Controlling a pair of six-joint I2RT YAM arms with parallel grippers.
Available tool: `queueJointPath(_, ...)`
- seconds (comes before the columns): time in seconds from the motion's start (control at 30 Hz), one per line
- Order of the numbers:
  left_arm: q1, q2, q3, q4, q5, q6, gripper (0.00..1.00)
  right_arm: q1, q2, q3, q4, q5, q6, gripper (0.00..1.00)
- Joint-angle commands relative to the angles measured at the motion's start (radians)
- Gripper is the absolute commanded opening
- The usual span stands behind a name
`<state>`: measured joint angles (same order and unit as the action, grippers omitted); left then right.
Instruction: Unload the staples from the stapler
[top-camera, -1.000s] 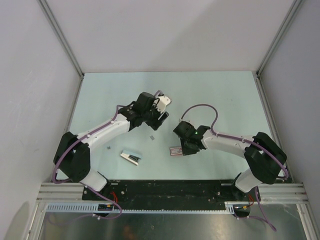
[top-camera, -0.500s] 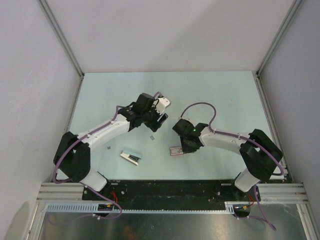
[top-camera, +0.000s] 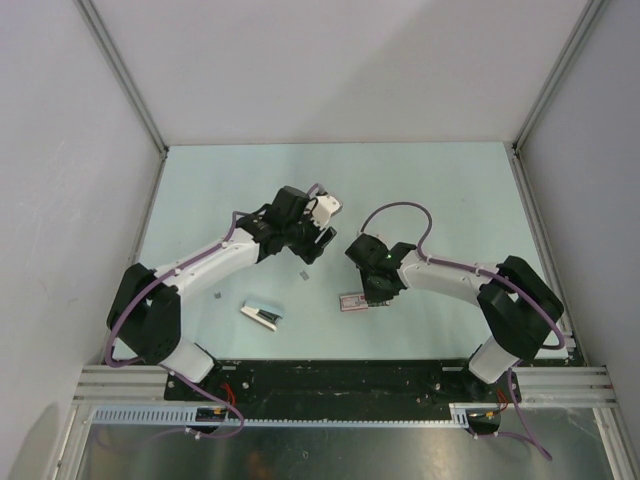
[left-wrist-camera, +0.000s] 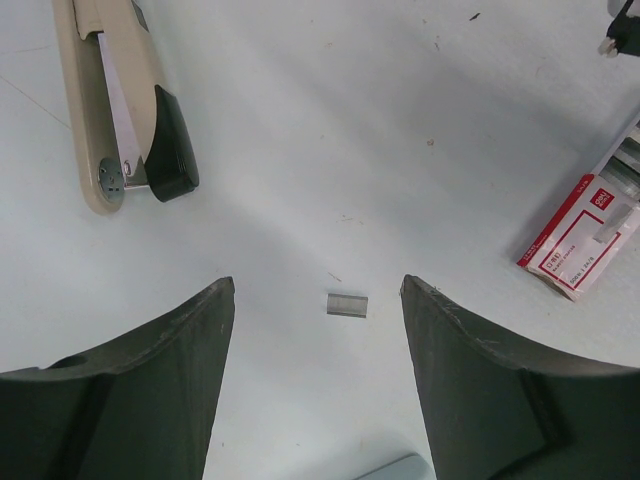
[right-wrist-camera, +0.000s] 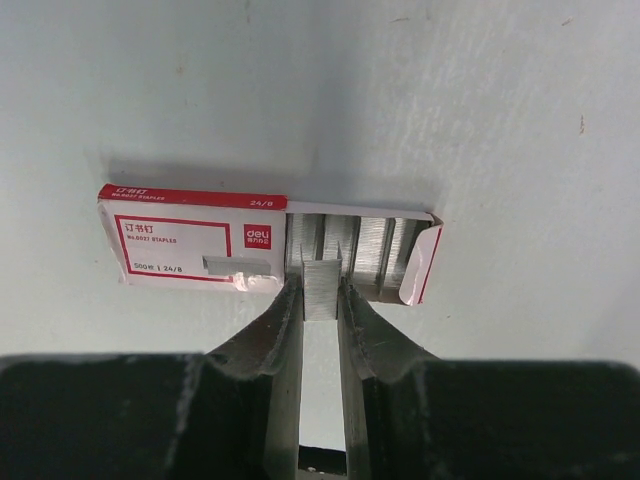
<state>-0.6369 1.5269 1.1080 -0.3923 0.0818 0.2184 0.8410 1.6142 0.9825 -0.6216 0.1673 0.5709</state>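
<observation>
From above, the left fingers (top-camera: 316, 240) hang over the middle of the pale green counter (top-camera: 450, 190); their gap is too small to read here. The right fingers (top-camera: 368, 296) point down at the right end of a small red-and-white cardboard staple box (top-camera: 350, 302). A long beige stapler with a black cap (top-camera: 262, 314) lies near the front edge, left of the box and well apart from both pairs of fingers. A tiny loose grey staple piece (top-camera: 303, 273) lies between stapler and box, a little farther back.

In the left wrist view the left fingers are spread wide and hold nothing. The loose grey staple piece (left-wrist-camera: 347, 305) lies on the counter in the gap between their tips, touching neither. The stapler (left-wrist-camera: 130, 100) is at the upper left and the staple box (left-wrist-camera: 585, 235) at the right edge.

In the right wrist view the right fingers (right-wrist-camera: 292, 300) are drawn almost together, pinching a short grey ribbed strip of staples (right-wrist-camera: 322, 272) by its two sides. The strip sits at the box's white tray (right-wrist-camera: 428, 262), which is slid out to the right and filled with rows of staples. Whether the strip touches those rows cannot be told.
</observation>
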Motion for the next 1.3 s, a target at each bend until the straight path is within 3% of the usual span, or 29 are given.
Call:
queueJointPath(0.0,0.008,-0.036,0.0,0.005,0.019,0.022,0.72,0.01,0.006,0.034,-0.003,-0.008,-0.011,0.0)
queueJointPath(0.87,0.007,-0.045,-0.001,0.006,0.013,0.021,0.72,-0.003,0.032,0.038,-0.019,-0.057,-0.035,0.04)
queueJointPath(1.27,0.006,-0.045,-0.001,0.005,0.023,0.018,0.71,-0.02,0.015,0.055,-0.036,-0.061,-0.047,0.29)
